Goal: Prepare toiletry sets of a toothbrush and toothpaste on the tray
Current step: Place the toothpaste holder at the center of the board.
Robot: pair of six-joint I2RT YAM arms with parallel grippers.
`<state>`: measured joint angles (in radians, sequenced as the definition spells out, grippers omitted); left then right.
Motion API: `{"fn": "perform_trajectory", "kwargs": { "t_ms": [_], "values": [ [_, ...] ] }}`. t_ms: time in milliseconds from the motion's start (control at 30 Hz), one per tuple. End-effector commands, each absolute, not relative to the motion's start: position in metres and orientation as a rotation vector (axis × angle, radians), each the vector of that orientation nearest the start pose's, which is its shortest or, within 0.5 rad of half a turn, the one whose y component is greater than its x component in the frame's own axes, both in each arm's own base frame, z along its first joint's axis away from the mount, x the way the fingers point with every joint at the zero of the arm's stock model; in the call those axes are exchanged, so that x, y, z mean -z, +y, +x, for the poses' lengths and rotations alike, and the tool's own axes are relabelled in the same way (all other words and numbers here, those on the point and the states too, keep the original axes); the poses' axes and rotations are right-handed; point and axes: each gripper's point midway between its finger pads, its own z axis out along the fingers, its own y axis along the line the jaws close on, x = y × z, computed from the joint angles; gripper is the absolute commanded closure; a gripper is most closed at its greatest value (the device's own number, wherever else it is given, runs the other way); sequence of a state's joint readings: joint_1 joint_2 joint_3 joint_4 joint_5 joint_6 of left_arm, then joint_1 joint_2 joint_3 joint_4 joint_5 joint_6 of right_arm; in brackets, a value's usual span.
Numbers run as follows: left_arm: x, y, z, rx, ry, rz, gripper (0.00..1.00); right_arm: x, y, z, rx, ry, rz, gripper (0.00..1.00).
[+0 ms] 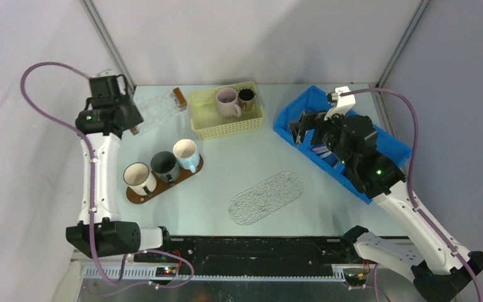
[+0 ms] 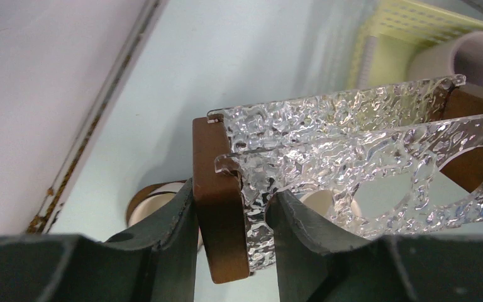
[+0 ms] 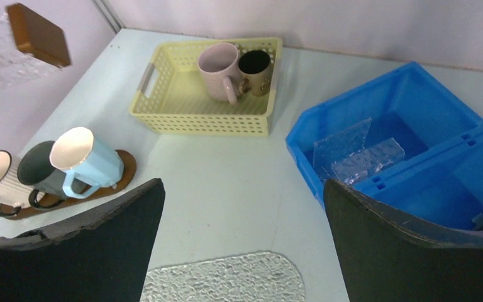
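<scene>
A clear textured oval tray (image 1: 265, 197) (image 3: 226, 280) lies flat in the middle of the table. My left gripper (image 1: 133, 119) (image 2: 233, 214) is at the far left, shut on the brown wooden end (image 2: 217, 189) of a clear textured rack (image 1: 157, 110) (image 2: 352, 151) with round holes, held above the table. My right gripper (image 1: 299, 126) (image 3: 242, 184) hangs open and empty over the left end of the blue bin (image 1: 287, 126) (image 3: 302, 163). Pale pink and white slim items (image 1: 321, 151) lie in the bin, mostly hidden under the right arm. No toothbrush or toothpaste shows clearly.
A brown board (image 1: 196, 166) (image 3: 126, 170) at the left carries three mugs. The yellow basket (image 1: 226, 129) (image 3: 195, 119) at the back holds a pink mug and a dark mug. Clear textured pieces (image 3: 358, 157) sit in the bin. Walls close in the back and sides.
</scene>
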<state>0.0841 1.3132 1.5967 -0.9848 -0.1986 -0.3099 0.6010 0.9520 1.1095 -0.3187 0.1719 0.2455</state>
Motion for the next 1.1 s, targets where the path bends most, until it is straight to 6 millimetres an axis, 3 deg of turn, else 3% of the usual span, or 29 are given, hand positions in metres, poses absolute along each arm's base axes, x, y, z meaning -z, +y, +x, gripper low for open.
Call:
{"fn": "perform_trajectory", "kwargs": {
  "t_ms": [0, 133, 500, 800, 1067],
  "values": [
    [-0.312, 0.08, 0.327, -0.083, 2.167, -0.487, 1.0, -0.351, 0.173, 0.288, -0.517, 1.705, -0.232, 0.01],
    [-0.292, 0.101, 0.331, -0.048, 2.231, -0.489, 1.0, -0.345, 0.175, 0.283, -0.485, 1.684, -0.286, 0.01],
    [-0.198, 0.148, 0.346, 0.017, 2.474, -0.465, 1.0, -0.333, 0.176, 0.266, -0.425, 1.652, -0.381, 0.01],
    [-0.166, 0.155, 0.373, 0.088, 2.454, -0.442, 1.0, -0.324, 0.17, 0.267, -0.403, 1.676, -0.38, 0.01],
    [-0.113, 0.16, 0.36, 0.063, 2.525, -0.496, 1.0, -0.318, 0.165, 0.271, -0.377, 1.696, -0.366, 0.01]
  ]
}}
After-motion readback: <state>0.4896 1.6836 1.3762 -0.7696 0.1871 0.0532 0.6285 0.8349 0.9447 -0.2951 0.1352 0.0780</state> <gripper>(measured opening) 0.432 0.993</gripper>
